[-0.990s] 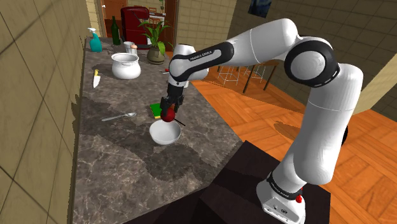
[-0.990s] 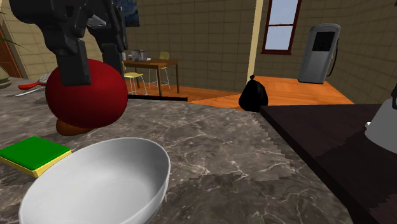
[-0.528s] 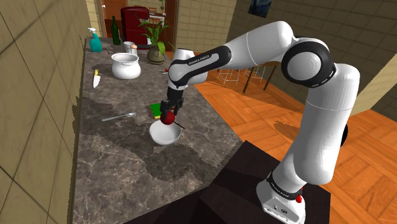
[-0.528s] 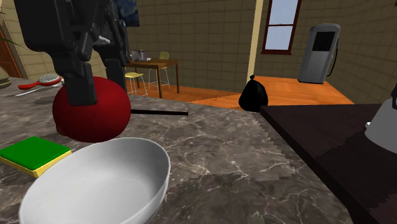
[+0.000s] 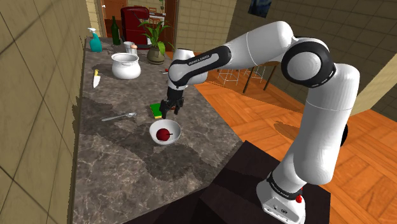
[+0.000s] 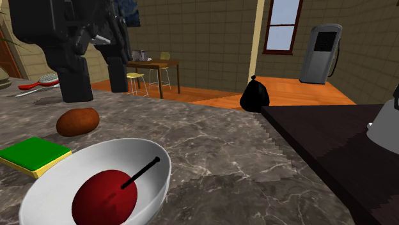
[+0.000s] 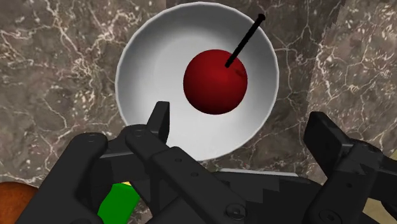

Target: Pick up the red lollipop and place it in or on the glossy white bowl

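Note:
The red lollipop (image 5: 165, 134) (image 6: 103, 197) (image 7: 215, 83), a dark red ball on a thin black stick, lies inside the white bowl (image 5: 173, 128) (image 6: 163, 167) (image 7: 137, 63) on the marble counter. Its stick leans up against the bowl's wall. My black gripper (image 5: 169, 109) (image 6: 96, 83) (image 7: 245, 137) hangs just above the bowl, open, with nothing between its fingers (image 7: 160, 124). In the wrist view the ball sits in the bowl straight ahead of the spread fingers, free of them.
A green and yellow sponge (image 5: 155, 109) (image 6: 33, 155) and a brown lump (image 6: 78, 121) lie beside the bowl. Farther along the counter are a spoon (image 5: 119, 116), a knife (image 5: 97, 78), a white pot (image 5: 125, 65), a spray bottle (image 5: 95, 42) and a plant (image 5: 154, 44).
The gripper has let go: its fingers opened and the lollipop dropped from between them into the bowl. The arm has hardly moved in the last half second.

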Motion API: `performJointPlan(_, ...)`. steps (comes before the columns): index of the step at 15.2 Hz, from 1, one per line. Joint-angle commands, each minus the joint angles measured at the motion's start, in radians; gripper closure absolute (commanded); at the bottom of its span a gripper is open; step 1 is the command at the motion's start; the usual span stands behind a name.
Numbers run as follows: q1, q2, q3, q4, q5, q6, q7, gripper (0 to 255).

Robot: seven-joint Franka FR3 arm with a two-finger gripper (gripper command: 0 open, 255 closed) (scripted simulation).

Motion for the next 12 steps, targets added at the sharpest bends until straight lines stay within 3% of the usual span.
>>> performJointPlan(1, 0.0, 0.0, 0.0, 0.0, 0.0, 0.0, 0.0, 0)
performJointPlan(5, -0.012, -0.058, -0.011, 0.05, -0.016, -0.11, 0.01, 0)
performJointPlan(12, -0.012, -0.058, -0.011, 0.05, -0.016, -0.11, 0.01, 0)
